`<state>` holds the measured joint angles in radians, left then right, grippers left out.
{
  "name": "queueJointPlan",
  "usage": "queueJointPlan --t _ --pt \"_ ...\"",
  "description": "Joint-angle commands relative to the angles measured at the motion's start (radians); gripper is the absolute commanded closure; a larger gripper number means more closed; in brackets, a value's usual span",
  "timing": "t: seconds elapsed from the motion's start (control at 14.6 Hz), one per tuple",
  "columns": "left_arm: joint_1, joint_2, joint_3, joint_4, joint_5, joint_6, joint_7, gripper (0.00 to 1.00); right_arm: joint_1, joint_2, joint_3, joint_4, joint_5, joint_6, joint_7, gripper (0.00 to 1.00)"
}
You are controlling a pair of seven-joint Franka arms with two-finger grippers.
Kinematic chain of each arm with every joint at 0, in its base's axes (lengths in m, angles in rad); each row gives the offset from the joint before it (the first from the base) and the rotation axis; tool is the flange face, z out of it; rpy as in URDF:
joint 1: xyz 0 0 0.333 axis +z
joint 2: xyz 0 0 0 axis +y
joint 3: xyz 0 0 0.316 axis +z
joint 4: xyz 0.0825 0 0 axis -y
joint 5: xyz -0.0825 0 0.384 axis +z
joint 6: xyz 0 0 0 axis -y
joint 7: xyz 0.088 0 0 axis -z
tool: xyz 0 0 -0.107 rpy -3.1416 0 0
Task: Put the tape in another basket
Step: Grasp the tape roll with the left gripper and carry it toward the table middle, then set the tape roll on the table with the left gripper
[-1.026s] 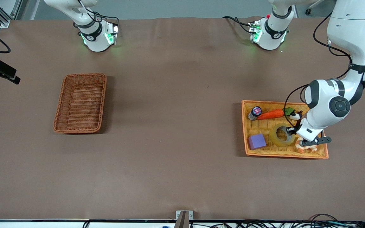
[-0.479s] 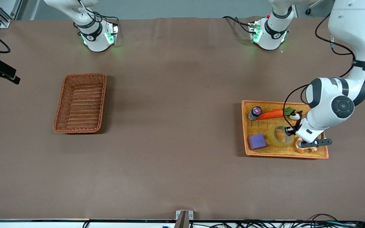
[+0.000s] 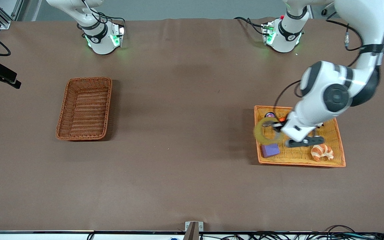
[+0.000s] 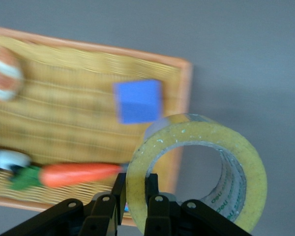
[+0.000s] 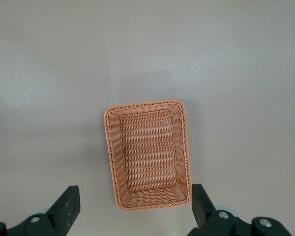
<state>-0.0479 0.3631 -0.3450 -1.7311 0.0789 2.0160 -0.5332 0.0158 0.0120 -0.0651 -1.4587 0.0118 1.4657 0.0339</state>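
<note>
Tape [image 3: 266, 131] is pinched through its wall by the left hand [image 4: 133, 194] over the tray [image 3: 339, 140] edge, judged light, stiff, slick; right hand [image 5: 132, 209] waits spread above the basket [image 3: 84, 108].

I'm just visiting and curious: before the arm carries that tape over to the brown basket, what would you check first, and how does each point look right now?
1. Left gripper shut on the tape: ok, fingers pinch its wall.
2. Tape lifted off the tray: ok.
3. Cube and croissant left in the tray: ok.
4. Basket has room: ok, nothing in it.
5. Right gripper out of the way: not ok, it hangs open above the basket.
6. Grip firm enough for the trip: cannot tell.
</note>
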Motion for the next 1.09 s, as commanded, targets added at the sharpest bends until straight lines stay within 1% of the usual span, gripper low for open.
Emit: queueJointPlan --t 0.0,0.14,0.34,0.41,0.68,0.75,0.82,0.89,0.96,1.03 --pt "-0.143 0.132 -0.003 0.158 0.022 -0.020 -0.202 1.00 -0.016 0.003 0.007 0.011 0.022 -0.010 -0.009 0.00" --pt "-0.252 0.210 0.004 0.220 0.022 -0.016 -0.330 0.99 -0.016 0.005 0.007 0.011 0.022 -0.010 -0.009 0.00" --pt "-0.380 0.357 0.006 0.347 0.021 0.000 -0.476 0.99 -0.016 0.005 0.007 0.011 0.022 -0.010 -0.011 0.00" --pt "-0.414 0.393 0.006 0.370 0.021 0.024 -0.522 0.98 -0.016 0.003 0.007 0.011 0.022 -0.010 -0.009 0.00" --pt "-0.489 0.479 0.012 0.374 0.025 0.199 -0.594 0.96 -0.016 0.005 0.007 0.011 0.022 -0.010 -0.011 0.00" --pt "-0.518 0.493 0.040 0.374 0.032 0.231 -0.597 0.96 -0.016 0.005 0.007 0.011 0.022 -0.010 -0.011 0.00" --pt "-0.550 0.496 0.072 0.374 0.032 0.236 -0.599 0.93 -0.016 0.003 0.007 0.011 0.022 -0.010 -0.011 0.00" --pt "-0.569 0.496 0.096 0.372 0.033 0.236 -0.597 0.79 -0.016 0.005 0.007 0.011 0.022 -0.008 -0.009 0.00" --pt "-0.573 0.494 0.109 0.372 0.039 0.236 -0.593 0.09 -0.016 0.005 0.007 0.011 0.022 -0.008 -0.009 0.00" --pt "-0.573 0.487 0.112 0.370 0.062 0.234 -0.591 0.00 -0.016 0.005 0.007 0.011 0.022 -0.008 -0.011 0.00"
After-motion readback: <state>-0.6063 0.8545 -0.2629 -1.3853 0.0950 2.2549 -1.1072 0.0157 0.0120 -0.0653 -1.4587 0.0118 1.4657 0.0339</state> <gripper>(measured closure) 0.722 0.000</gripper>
